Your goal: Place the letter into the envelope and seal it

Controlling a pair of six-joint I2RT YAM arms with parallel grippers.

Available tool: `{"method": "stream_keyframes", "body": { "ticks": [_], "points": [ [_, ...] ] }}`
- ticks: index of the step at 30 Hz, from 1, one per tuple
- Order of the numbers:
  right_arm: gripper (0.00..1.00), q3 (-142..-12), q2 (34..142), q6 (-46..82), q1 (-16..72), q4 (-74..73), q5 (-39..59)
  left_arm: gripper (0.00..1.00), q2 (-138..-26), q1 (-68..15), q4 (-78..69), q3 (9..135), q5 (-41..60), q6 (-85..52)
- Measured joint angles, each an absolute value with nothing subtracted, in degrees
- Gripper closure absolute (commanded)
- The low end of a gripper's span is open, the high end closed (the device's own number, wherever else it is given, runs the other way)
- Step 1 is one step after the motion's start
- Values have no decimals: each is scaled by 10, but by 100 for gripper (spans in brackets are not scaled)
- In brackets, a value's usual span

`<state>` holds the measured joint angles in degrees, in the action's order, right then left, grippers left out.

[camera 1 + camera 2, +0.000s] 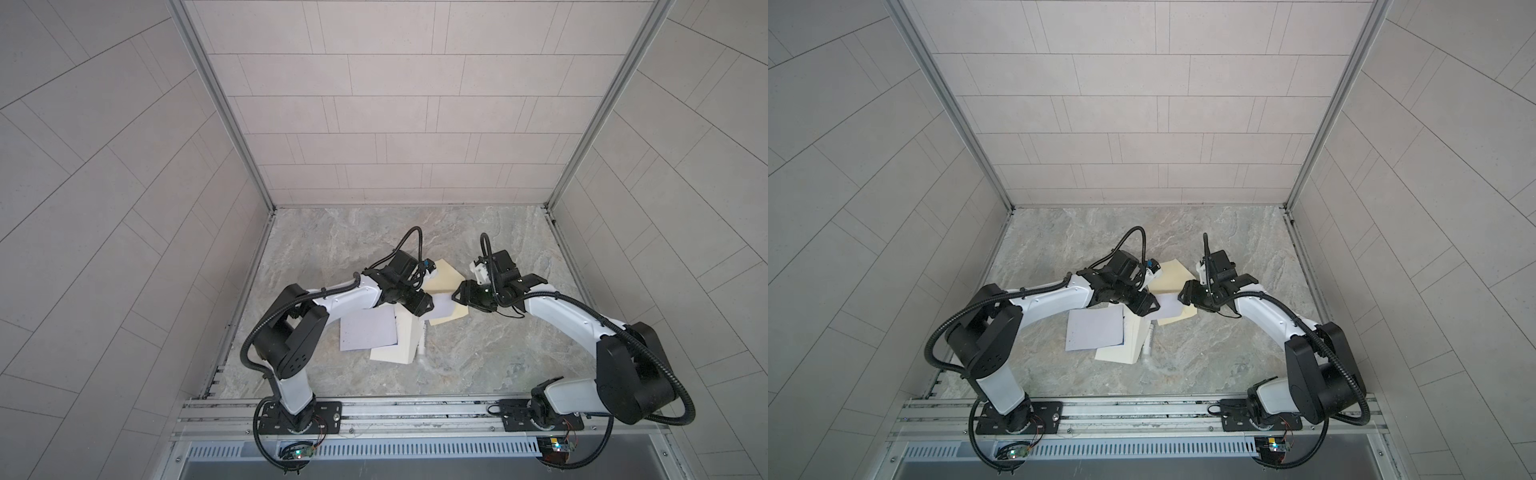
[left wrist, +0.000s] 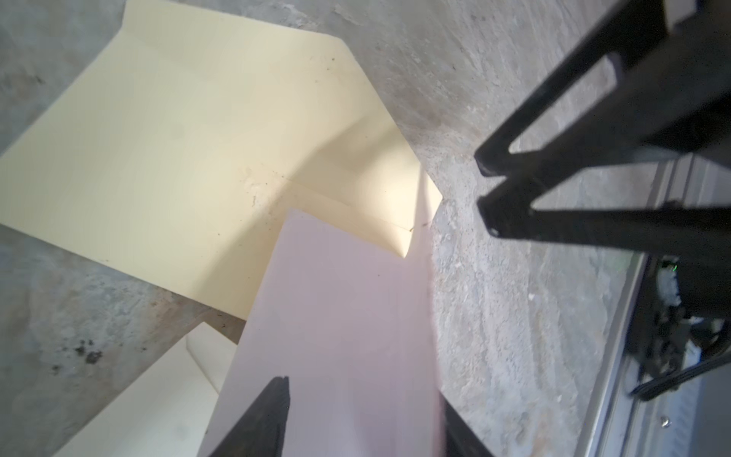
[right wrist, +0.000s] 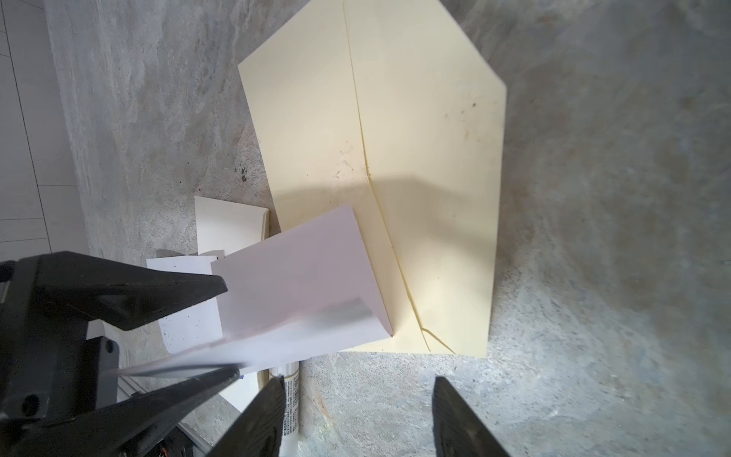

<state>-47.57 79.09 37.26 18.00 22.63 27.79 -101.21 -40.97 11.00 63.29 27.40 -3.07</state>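
Nearest the arm bases, a loose pale sheet (image 1: 365, 328) lies over a cream stack (image 1: 395, 347), and a white tube (image 3: 290, 395), probably a glue stick, lies just right of them. None of these is in use, so sealing is not yet begun.

Just beyond them, the left gripper (image 3: 231, 328) is clenched on the letter (image 3: 292, 269), a folded pale lilac sheet held off the surface between its fingers. The letter's far end is over the envelope's pocket, away from the crease where the flap meets the pocket. Whether that end is resting on the pocket or only held above it is hard to tell from these views. The letter is plainly outside. So insertion is not yet begun, and sliding the letter in, closing the flap and sealing are all left.

The right gripper (image 1: 459, 293) hovers released, jaws wide, at the envelope's right edge and grasps nothing. It may be placed to steady the envelope.

The envelope lies flat with its flap open, at the middle of the grey marbled table (image 1: 478, 353). Pale tiled panels (image 1: 395, 104) close in the left, right and far sides.
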Motion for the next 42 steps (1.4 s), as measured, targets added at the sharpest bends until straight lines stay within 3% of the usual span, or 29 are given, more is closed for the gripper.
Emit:
{"method": "stream_keyframes", "body": {
  "ticks": [2,4,11,22,29,42],
  "points": [
    [39,-475,791,373,180,226,276,91,-1018,-410,110,641,277,-36],
    [39,-475,791,373,180,225,275,100,-1022,-409,119,655,277,-40],
    [37,-475,791,359,173,221,287,100,-1023,-377,101,692,311,-108],
    [36,-473,746,365,143,138,383,100,-983,-324,16,691,417,-246],
    [36,-467,746,416,142,62,400,100,-958,-319,-105,663,423,-325],
    [36,-463,754,503,145,-69,401,100,-958,-316,-201,640,422,-382]
  ]
}}
